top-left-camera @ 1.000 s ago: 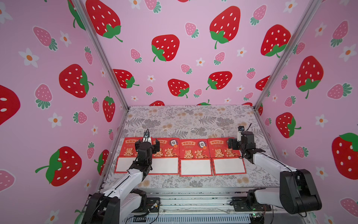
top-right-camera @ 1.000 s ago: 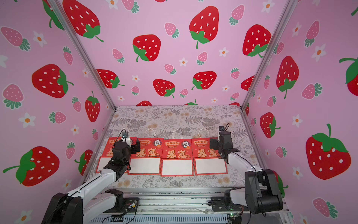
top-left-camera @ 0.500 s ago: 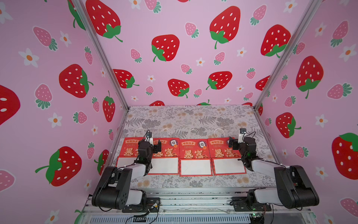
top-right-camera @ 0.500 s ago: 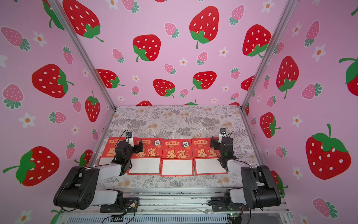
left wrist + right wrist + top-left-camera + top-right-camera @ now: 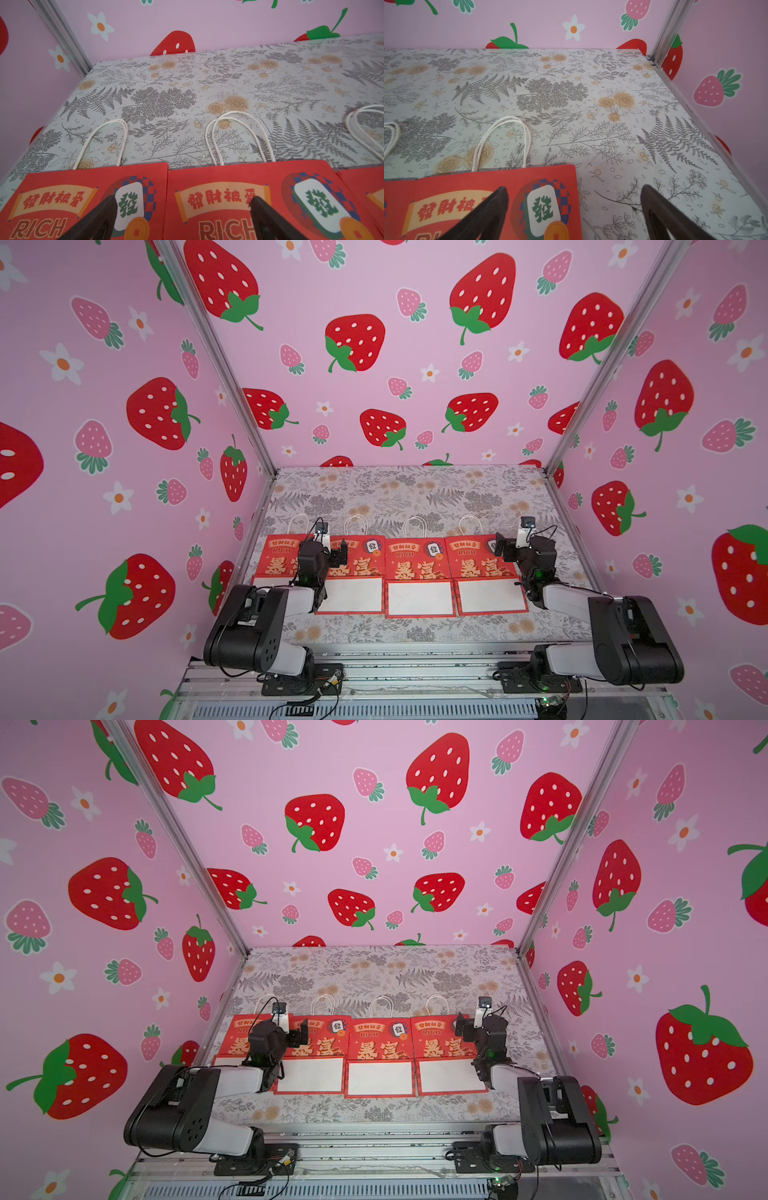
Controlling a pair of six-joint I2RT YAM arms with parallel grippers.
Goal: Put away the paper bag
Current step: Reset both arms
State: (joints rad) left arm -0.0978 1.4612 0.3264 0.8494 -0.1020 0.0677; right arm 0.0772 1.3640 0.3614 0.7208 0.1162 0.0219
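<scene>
Several red paper bags with white rope handles lie flat in a row across the front of the floral table (image 5: 415,493). In both top views my left gripper (image 5: 330,553) (image 5: 293,1036) hovers low over the seam between the leftmost bag (image 5: 276,562) and its neighbour (image 5: 361,566). The left wrist view has its open gripper (image 5: 184,200) spanning both of those bags (image 5: 62,187) (image 5: 228,176). My right gripper (image 5: 505,549) (image 5: 463,1027) hangs over the rightmost bag's (image 5: 473,564) right edge. It is open (image 5: 575,189), one finger over the bag (image 5: 477,187), the other over bare table. Neither holds anything.
Pink strawberry walls close the table on the left, back and right, with aluminium posts (image 5: 232,377) (image 5: 602,364) in the far corners. A metal rail (image 5: 415,655) with both arm bases runs along the front. The bags' handles (image 5: 234,116) (image 5: 508,122) point toward the back wall.
Both arms have folded back, their elbows still high above the front rail. The grippers shifted only slightly over the bags and stayed open. The bags have not moved.
</scene>
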